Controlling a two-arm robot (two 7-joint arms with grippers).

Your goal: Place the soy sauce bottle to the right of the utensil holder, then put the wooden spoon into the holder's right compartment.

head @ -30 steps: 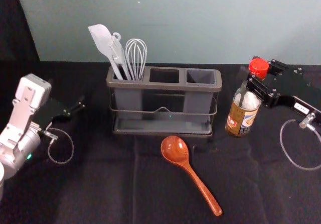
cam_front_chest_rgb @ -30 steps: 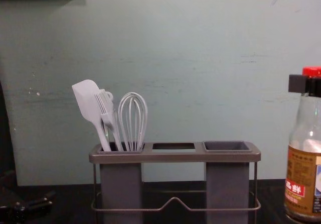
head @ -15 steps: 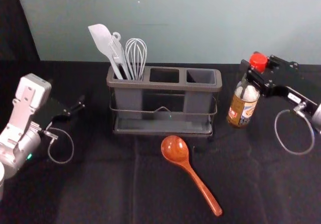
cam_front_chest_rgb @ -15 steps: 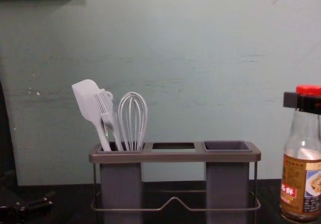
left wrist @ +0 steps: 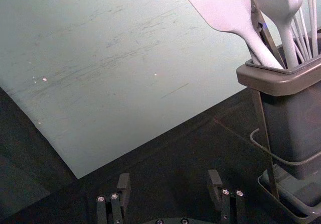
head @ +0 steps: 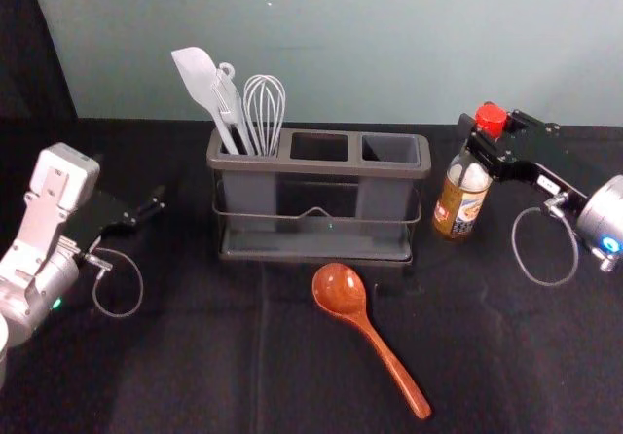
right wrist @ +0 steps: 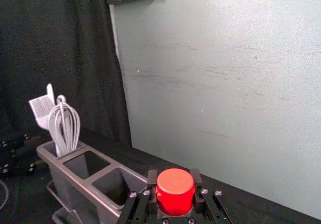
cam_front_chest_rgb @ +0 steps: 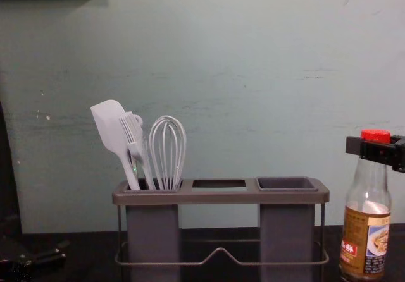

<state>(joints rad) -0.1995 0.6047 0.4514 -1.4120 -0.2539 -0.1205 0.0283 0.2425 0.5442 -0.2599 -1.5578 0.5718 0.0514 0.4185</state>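
Step one is in hand, from where I'm standing: right tool (head: 484, 138) is clamping the soy sauce bottle (head: 459, 206) up at its red cap (head: 491, 119), holding it near-upright just beside the holder (head: 321, 167), on the right. Can't tell if its base is touching the counter (head: 185, 366). Left tool (left wrist: 169, 176) is idling on the left, fingers apart. Wooden spoon (head: 340, 291) is lying in front of the holder. Next move is calling for seating the base flat, releasing, backing off straight, then going for the spoon.
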